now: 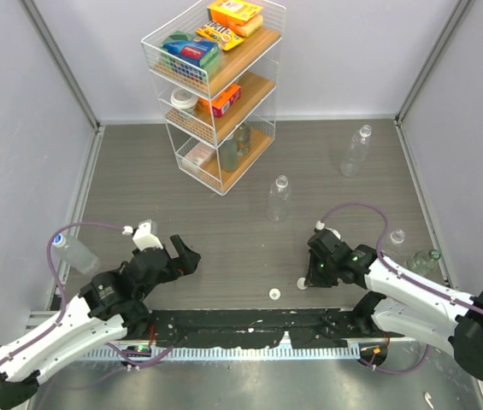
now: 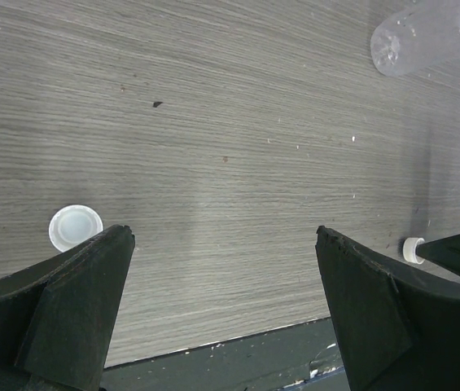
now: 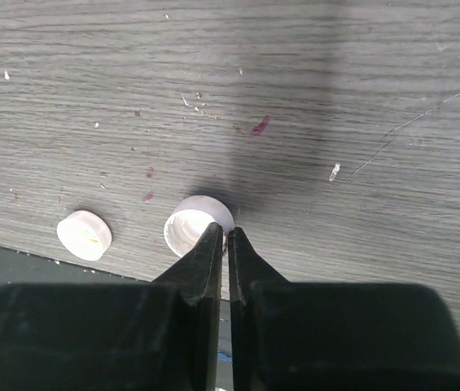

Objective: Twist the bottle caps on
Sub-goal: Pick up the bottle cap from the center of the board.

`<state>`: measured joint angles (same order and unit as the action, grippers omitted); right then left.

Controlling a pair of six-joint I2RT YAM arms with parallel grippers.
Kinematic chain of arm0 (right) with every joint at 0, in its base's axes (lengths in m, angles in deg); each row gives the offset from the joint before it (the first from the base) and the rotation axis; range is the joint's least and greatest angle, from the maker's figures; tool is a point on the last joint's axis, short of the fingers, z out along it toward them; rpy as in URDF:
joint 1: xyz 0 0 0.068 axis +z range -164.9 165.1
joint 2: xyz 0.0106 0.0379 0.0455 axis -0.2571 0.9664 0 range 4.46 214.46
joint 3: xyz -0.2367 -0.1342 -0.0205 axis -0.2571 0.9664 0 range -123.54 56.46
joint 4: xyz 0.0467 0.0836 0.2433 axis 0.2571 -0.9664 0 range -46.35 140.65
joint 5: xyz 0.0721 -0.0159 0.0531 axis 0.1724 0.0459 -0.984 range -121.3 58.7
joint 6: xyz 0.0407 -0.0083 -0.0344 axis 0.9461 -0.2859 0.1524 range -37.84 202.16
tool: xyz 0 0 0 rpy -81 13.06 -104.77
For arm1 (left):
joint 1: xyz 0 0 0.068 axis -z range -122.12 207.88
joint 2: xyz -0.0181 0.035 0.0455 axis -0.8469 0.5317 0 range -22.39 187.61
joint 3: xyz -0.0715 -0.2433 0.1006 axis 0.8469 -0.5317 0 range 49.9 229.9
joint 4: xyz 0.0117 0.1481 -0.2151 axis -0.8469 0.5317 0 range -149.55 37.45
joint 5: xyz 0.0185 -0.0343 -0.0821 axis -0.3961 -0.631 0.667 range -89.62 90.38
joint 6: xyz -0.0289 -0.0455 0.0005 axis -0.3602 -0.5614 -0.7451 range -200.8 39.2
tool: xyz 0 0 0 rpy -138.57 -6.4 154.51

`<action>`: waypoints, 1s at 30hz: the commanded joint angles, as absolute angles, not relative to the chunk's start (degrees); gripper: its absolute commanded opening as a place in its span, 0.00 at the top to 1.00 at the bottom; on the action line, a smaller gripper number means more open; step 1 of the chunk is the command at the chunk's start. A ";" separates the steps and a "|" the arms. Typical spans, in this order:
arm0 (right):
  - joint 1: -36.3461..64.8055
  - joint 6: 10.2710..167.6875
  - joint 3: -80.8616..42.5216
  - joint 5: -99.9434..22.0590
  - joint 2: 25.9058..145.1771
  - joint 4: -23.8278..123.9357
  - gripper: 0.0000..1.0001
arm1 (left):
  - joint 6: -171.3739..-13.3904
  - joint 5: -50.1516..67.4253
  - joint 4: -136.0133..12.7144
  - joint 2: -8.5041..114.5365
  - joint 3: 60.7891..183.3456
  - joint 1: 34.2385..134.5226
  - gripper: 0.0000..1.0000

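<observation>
On table (image 3: pixel 360 98) front, R gripper (image 3: pixel 228 235) jaws pinched shut on cap (image 3: pixel 195 221) rim

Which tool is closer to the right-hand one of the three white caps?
Right. The right tool is shut, tips at that cap's rim. The left tool hangs open well to its left.

open table (image 1: pixel 224 224) centre, three small caps (image 1: pixel 273 294) near front, bottle (image 1: pixel 279 198), rack (image 1: pixel 217 92) behind

Five clear bottles (image 1: pixel 279 198) are on the desk (image 1: pixel 224 248). Three loose white caps (image 1: pixel 274 294) lie there too. There is one wire rack (image 1: pixel 256 47) with three shelves.
</observation>
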<state>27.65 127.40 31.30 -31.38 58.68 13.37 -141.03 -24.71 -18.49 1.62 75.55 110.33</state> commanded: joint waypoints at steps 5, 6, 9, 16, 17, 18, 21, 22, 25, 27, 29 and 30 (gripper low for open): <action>27.82 126.64 30.63 -29.36 56.76 14.61 0.95 | -140.04 -22.84 -21.30 -1.64 75.04 110.53 0.00; 27.90 125.85 30.02 -29.80 56.49 14.79 0.96 | -139.78 -21.61 -22.53 -2.08 74.86 110.53 0.00; 27.99 123.75 28.34 -32.60 54.48 16.01 0.96 | -139.25 -17.13 -28.32 -3.05 73.63 110.53 0.00; 27.99 120.05 24.04 -43.13 48.06 29.96 0.96 | -140.30 1.74 -54.23 0.88 71.08 110.53 0.00; 27.99 120.22 23.95 -45.08 47.45 35.65 0.96 | -141.00 4.39 -59.14 2.29 71.25 110.44 0.00; 27.82 120.22 23.77 -47.97 47.18 38.14 0.96 | -141.70 6.42 -64.41 4.31 71.34 110.53 0.00; 27.99 119.79 21.93 -52.91 47.79 48.68 0.96 | -143.81 13.36 -74.37 11.42 72.92 110.53 0.00; 27.99 119.69 21.66 -55.53 47.96 50.28 0.97 | -144.78 15.47 -77.18 13.62 73.71 110.53 0.00; 27.99 121.44 21.83 -60.38 49.19 63.79 0.96 | -148.38 20.40 -89.64 20.56 74.33 110.62 0.00; 27.99 122.15 21.57 -63.37 49.98 69.07 0.96 | -151.45 23.21 -98.88 24.26 73.98 110.61 0.00; 27.99 123.12 21.66 -65.22 50.42 72.77 0.97 | -154.00 24.45 -105.66 26.29 73.98 110.62 0.01; 27.99 123.47 21.75 -65.57 50.34 73.84 0.97 | -154.54 24.46 -107.69 26.82 73.89 110.70 0.02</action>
